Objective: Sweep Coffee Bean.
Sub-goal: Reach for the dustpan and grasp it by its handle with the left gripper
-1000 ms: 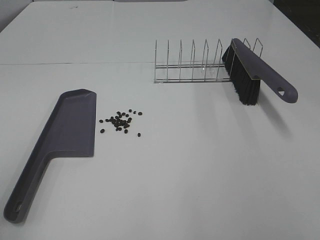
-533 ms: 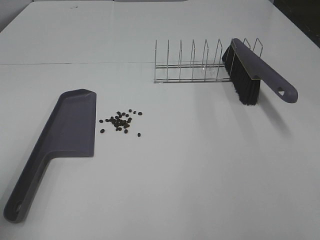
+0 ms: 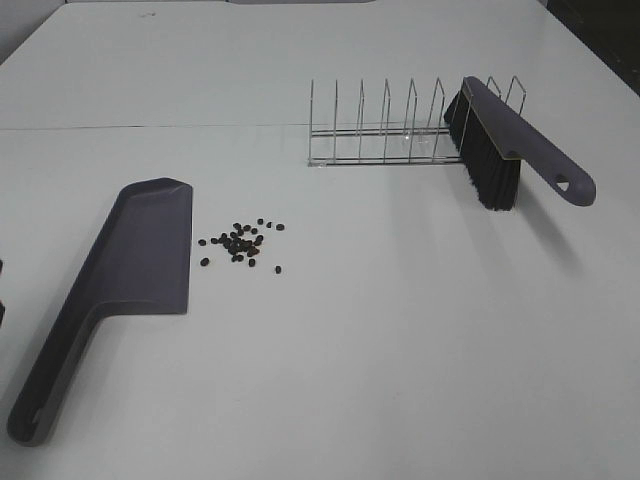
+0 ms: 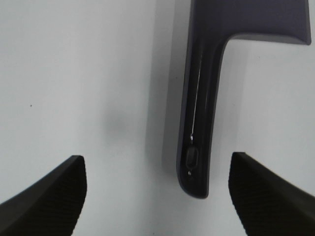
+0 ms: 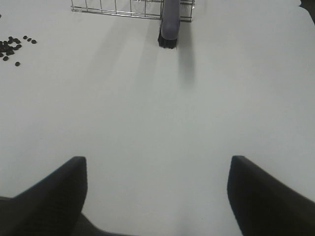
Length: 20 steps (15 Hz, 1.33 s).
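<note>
Grey dustpan (image 3: pixel 140 260): flat on table (image 3: pixel 400 330); handle end lies below the left gripper's (image 4: pixel 156 162) spread, empty jaws.
Coffee bean (image 3: pixel 240 242): loose cluster just beside pan's long edge.
Brush (image 3: pixel 495 150): propped in wire rack (image 3: pixel 385 135).
Right gripper (image 5: pixel 156 162): wide, empty, well apart from brush.
Risk: off-centre handle grab likely swings pan, scatters beans.

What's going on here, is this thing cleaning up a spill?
Nothing is held yet. The coffee beans lie scattered on the white table beside the grey dustpan, and the brush rests against the wire rack. The left gripper hangs open over the dustpan's handle; the right gripper is open too, facing the brush from a distance.
</note>
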### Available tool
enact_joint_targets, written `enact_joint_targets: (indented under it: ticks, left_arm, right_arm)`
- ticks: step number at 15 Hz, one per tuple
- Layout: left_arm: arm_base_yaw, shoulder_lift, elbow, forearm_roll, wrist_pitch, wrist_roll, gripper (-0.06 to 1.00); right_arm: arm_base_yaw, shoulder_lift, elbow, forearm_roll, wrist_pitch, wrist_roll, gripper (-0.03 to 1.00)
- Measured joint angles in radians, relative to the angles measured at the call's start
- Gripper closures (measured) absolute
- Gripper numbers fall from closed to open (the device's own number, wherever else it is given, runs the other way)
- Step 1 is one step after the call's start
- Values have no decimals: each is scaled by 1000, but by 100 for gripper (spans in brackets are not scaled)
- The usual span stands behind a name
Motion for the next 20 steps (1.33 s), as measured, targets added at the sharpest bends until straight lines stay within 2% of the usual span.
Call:
enact_joint_targets:
  ticks: [2, 3, 5, 8, 12, 20]
  left_arm:
    - [0, 99, -65, -1, -11, 0, 22]
    - [0, 212, -132, -1, -13, 0, 22]
    - [0, 307, -174, -8, -15, 0, 22]
    - [-19, 385, -180, -13, -42, 0, 22]
    - [-122, 455, -181, -39, -136, -15, 22]
    - [-124, 583, -188, -34, -197, -36, 22]
  right_arm:
    - [0, 0, 0, -7, 0, 14, 22]
    - [0, 0, 0, -11, 0, 22, 22]
    - [0, 0, 0, -12, 0, 22, 22]
    - [0, 0, 0, -13, 0, 23, 22]
    - [0, 0, 0, -13, 0, 23, 22]
    - [0, 0, 1, -13, 0, 23, 22]
